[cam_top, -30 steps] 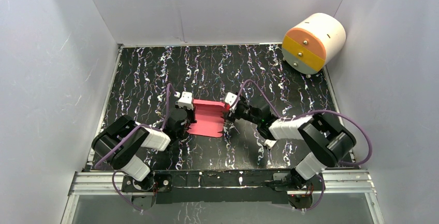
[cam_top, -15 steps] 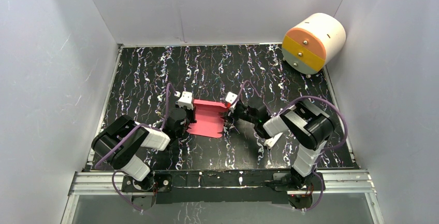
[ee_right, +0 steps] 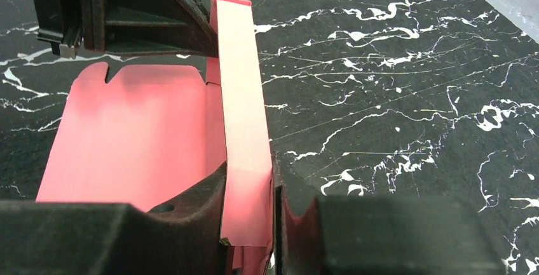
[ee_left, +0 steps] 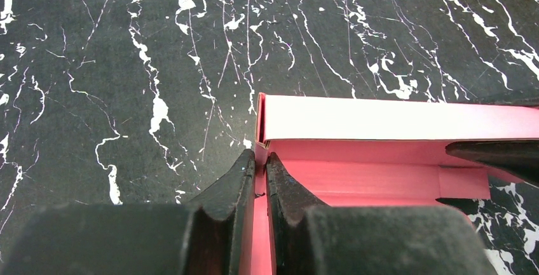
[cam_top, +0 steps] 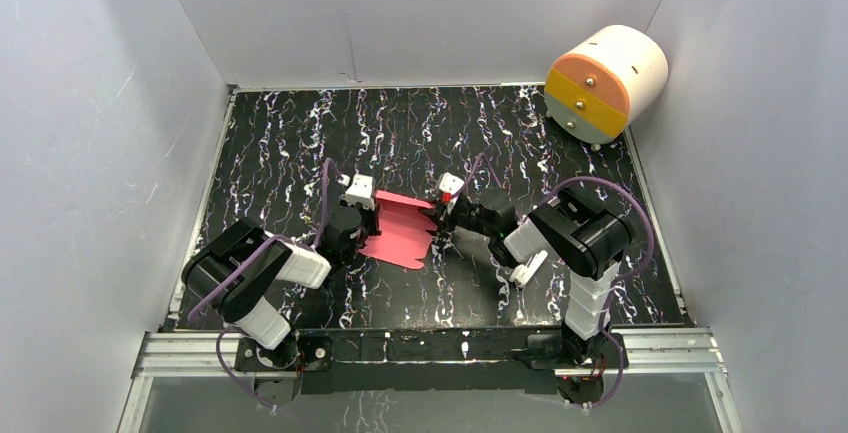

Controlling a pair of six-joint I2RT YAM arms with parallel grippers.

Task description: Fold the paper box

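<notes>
The pink-red paper box (cam_top: 400, 231) lies partly folded on the black marbled table between both arms. Its far wall (ee_left: 381, 117) stands upright, while the near flap (ee_right: 127, 129) lies flat. My left gripper (cam_top: 364, 217) is shut on the box's left edge (ee_left: 260, 160), with card pinched between its black fingers (ee_left: 238, 180). My right gripper (cam_top: 441, 215) is at the box's right end. Its jaws are closing on both faces of the upright far wall (ee_right: 245, 135). The right wrist view shows the left gripper (ee_right: 184, 30) at the wall's other end.
A big white-and-orange cylinder (cam_top: 605, 81) lies on its side at the back right corner. White walls close in the table (cam_top: 300, 133) on the left, back and right. The arm bases sit on a metal rail (cam_top: 430, 345) at the near edge.
The right gripper's jaws have closed in on the upright far wall, and the right arm's elbow has swung in toward the middle. The left gripper has hardly moved, but the box has turned slightly clockwise.
</notes>
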